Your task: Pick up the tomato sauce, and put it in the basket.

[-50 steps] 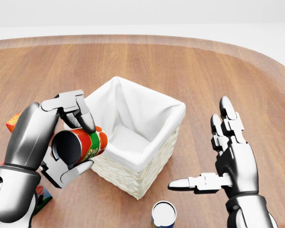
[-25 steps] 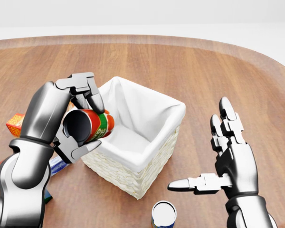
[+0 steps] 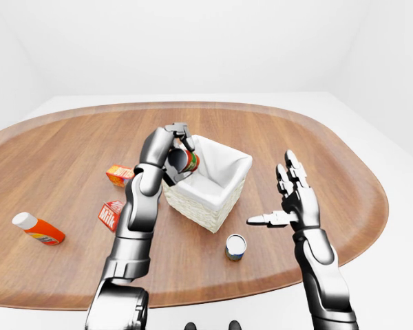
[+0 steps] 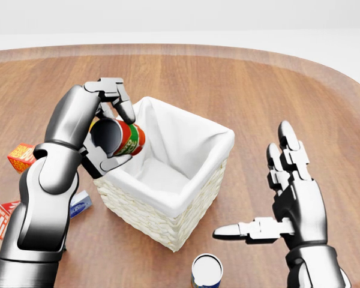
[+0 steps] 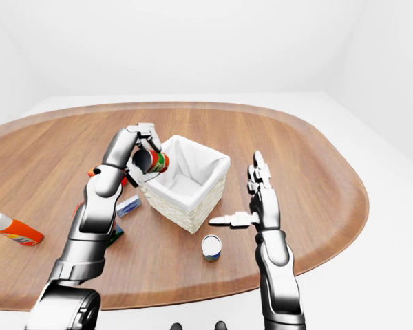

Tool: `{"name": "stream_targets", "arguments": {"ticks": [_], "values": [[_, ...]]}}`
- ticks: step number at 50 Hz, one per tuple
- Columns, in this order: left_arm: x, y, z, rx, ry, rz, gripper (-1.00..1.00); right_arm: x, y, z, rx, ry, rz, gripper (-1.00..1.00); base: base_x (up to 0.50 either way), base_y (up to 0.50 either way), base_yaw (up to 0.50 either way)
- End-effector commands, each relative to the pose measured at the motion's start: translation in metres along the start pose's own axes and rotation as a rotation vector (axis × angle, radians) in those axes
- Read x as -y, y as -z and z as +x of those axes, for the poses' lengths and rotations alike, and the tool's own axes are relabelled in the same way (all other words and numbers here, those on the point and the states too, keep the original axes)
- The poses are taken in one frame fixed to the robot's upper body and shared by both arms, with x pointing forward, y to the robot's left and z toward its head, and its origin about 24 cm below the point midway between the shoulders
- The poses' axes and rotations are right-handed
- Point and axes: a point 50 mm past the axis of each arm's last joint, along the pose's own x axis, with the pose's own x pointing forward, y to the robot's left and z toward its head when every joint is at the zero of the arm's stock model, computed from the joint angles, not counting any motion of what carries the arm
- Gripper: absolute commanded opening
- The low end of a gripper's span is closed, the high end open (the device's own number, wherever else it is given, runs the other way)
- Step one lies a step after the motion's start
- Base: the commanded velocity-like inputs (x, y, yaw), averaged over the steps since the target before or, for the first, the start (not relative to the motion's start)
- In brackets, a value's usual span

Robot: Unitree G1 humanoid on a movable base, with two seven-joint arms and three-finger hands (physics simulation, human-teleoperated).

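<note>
Now the left hand (image 4: 105,135) has its fingers wrapped round the hard, smooth, likely slippery tomato sauce can (image 4: 121,139), tipped sideways over the basket (image 4: 168,223) edge, while the right hand (image 4: 288,201) stays wide open.

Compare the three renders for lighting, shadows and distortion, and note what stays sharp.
Head view: even, soft light, faint shading inside the basket, everything sharp, including the can in the left hand. Left-eye view: wide angle, table edge bowed, no blur. Right-eye view: the same, with only a faint shadow beside the basket.
</note>
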Motion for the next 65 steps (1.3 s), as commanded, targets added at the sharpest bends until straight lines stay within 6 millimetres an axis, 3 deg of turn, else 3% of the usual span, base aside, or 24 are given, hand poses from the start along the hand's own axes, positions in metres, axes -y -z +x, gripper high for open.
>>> {"name": "stream_targets", "arguments": {"ticks": [1, 14, 26, 39, 65], "values": [[0.002, 0.007, 0.025, -0.059, -0.008, -0.018, -1.00, 0.002, -0.003, 0.001, 0.012, 0.005, 0.003, 1.00, 0.00, 0.00, 0.00], [0.009, 0.013, 0.046, -0.133, 0.014, -0.026, -1.00, 0.001, 0.000, 0.001, 0.001, 0.004, 0.003, 1.00, 0.00, 0.00, 0.00], [0.023, 0.021, 0.052, -0.198, 0.038, -0.026, -1.00, -0.001, 0.001, -0.001, -0.003, -0.004, 0.001, 1.00, 0.00, 0.00, 0.00], [0.038, 0.016, 0.062, -0.206, 0.076, -0.030, -1.00, -0.002, 0.003, -0.002, -0.013, -0.007, 0.002, 1.00, 0.00, 0.00, 0.00], [0.060, 0.028, 0.058, -0.248, 0.125, -0.005, -1.00, -0.003, 0.007, -0.002, -0.031, -0.011, 0.003, 1.00, 0.00, 0.00, 0.00]]}}
